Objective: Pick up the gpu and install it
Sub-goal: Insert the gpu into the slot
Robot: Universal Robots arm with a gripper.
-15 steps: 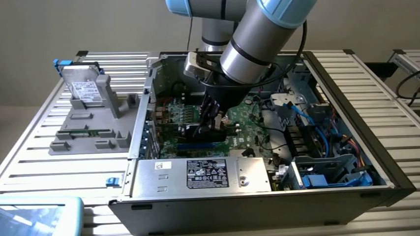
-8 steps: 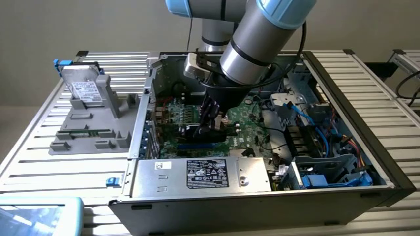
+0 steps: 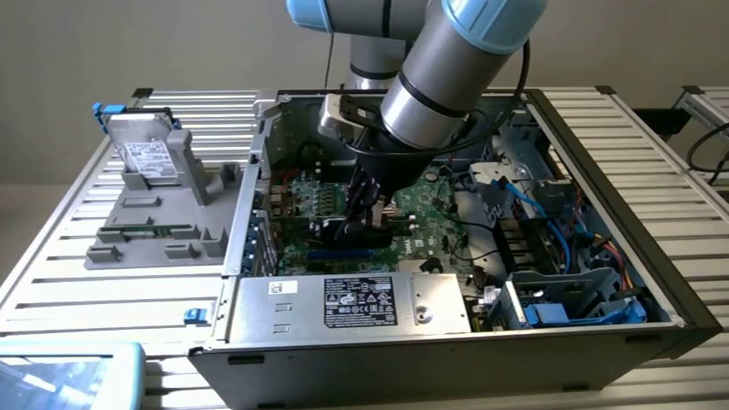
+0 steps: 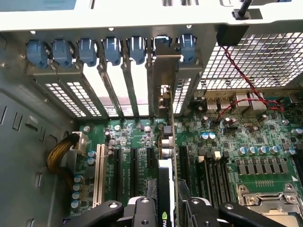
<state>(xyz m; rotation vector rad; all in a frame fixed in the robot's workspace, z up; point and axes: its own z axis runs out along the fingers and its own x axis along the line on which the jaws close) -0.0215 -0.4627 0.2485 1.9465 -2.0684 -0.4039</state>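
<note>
An open black computer case [image 3: 456, 369] is sitting on a slatted table [image 3: 51, 273], holding a large green motherboard [image 4: 265, 137] and silver power supply box [image 3: 262, 312]. A thin green-and-black gpu card [image 4: 165, 156] is standing edge-on over the motherboard, clamped between the black fingers [image 4: 196, 213]. The grey-and-blue arm [image 3: 439, 77] is reaching down from the exterior view's upper centre.

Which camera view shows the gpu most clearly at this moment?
The wrist view: the gpu stands on edge in the gripper, its bracket at the rear slots. In the exterior view the arm and gripper hide most of it.
</note>
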